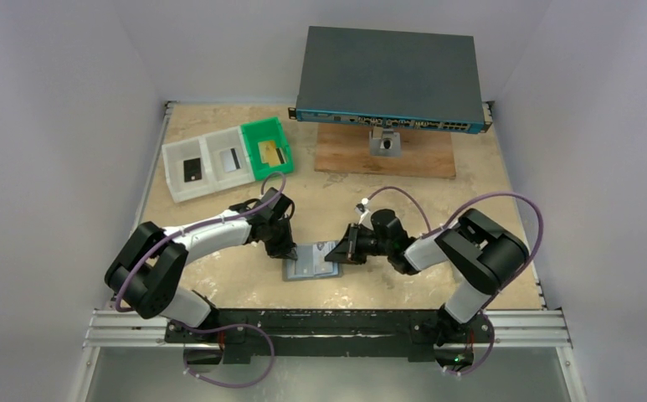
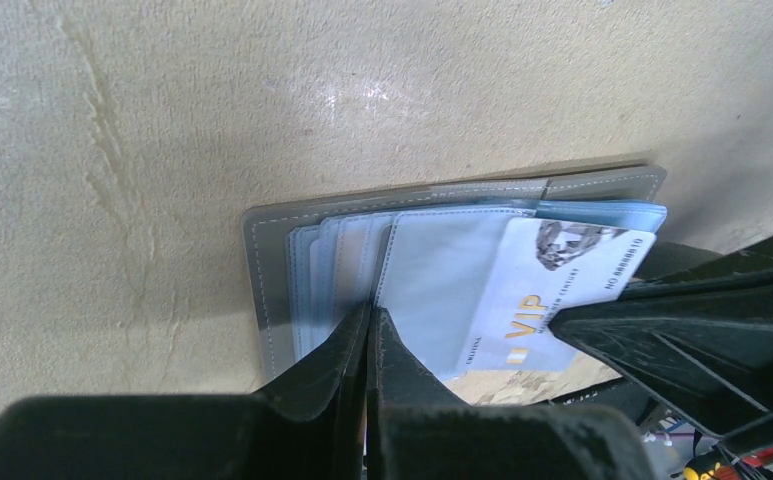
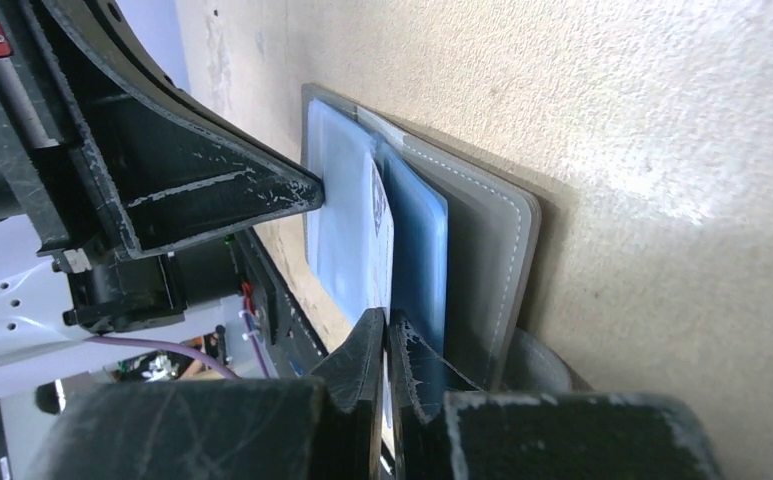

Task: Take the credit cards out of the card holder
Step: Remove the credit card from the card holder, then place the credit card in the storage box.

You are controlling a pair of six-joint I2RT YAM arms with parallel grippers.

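The card holder [image 1: 311,265] lies open on the table between the arms, grey outside with bluish clear pockets [image 2: 442,280]. A pale silver credit card [image 2: 552,295] marked VIP sticks halfway out of a pocket toward the right. My right gripper [image 3: 387,328] is shut on that card's outer edge, and its fingers [image 2: 692,320] show in the left wrist view. My left gripper [image 2: 372,315] is shut, its tips pressed down on the holder's pockets near the left side. In the top view the left gripper [image 1: 290,249] and right gripper [image 1: 338,249] flank the holder.
At the back left stand a white tray [image 1: 207,164] holding a black card [image 1: 192,170] and a silver card [image 1: 230,159], and a green tray [image 1: 268,147] with a gold card [image 1: 271,152]. A large dark grey box [image 1: 391,75] rests over a wooden board [image 1: 387,155] at the back.
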